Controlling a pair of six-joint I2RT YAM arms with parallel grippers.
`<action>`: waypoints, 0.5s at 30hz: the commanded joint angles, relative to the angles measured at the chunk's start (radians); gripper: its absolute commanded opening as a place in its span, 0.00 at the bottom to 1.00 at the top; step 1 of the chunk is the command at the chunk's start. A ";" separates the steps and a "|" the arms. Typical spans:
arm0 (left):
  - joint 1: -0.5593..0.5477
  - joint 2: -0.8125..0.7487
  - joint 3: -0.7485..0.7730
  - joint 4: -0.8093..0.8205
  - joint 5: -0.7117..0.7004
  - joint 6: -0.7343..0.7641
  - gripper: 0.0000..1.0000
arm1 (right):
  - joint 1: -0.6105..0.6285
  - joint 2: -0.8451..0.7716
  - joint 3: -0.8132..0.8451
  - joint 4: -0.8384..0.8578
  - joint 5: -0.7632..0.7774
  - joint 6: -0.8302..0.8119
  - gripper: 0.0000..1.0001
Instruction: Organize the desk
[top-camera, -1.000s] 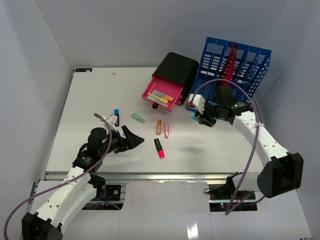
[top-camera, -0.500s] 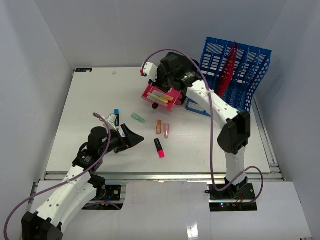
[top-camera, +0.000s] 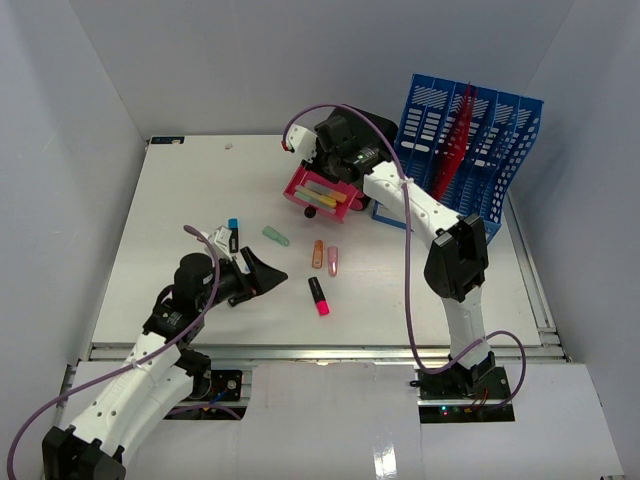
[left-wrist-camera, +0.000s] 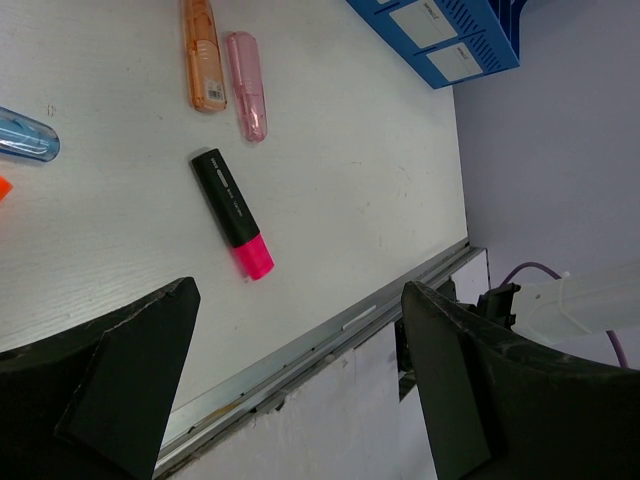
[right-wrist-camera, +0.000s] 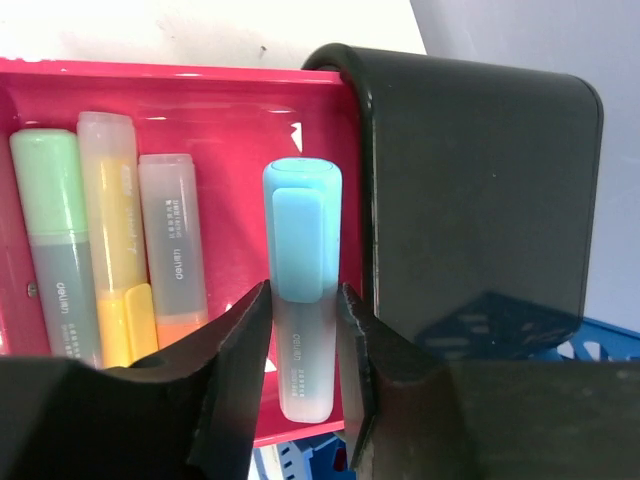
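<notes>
Your right gripper (right-wrist-camera: 302, 300) straddles the pale-blue translucent highlighter (right-wrist-camera: 300, 230), low in the pink plastic drawer (right-wrist-camera: 230, 100) at the back of the white desk (top-camera: 180, 200). Clamped or let go, I cannot tell. Next: lift clear. Your left gripper (left-wrist-camera: 300, 290) gapes empty to the left of the black-and-pink marker (left-wrist-camera: 232, 213).

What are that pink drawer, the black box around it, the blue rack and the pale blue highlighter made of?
Pink drawer: likely moulded plastic, slightly glossy; light reflects off its floor.
Black box: probably plastic too, satin, rounded corners with a soft sheen.
Blue rack: looks like rigid plastic, with moulded slots.
Pale blue highlighter: seemingly a frosted translucent plastic barrel with an opaque cap.
</notes>
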 joint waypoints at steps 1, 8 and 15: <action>0.003 -0.027 0.049 -0.011 -0.005 0.009 0.93 | 0.000 -0.006 -0.006 0.045 0.025 0.004 0.46; 0.004 -0.057 0.055 -0.039 -0.013 0.012 0.93 | -0.001 -0.058 -0.031 0.029 -0.005 0.035 0.50; 0.004 -0.098 0.080 -0.103 -0.054 0.033 0.93 | 0.003 -0.204 -0.060 -0.127 -0.532 -0.017 0.50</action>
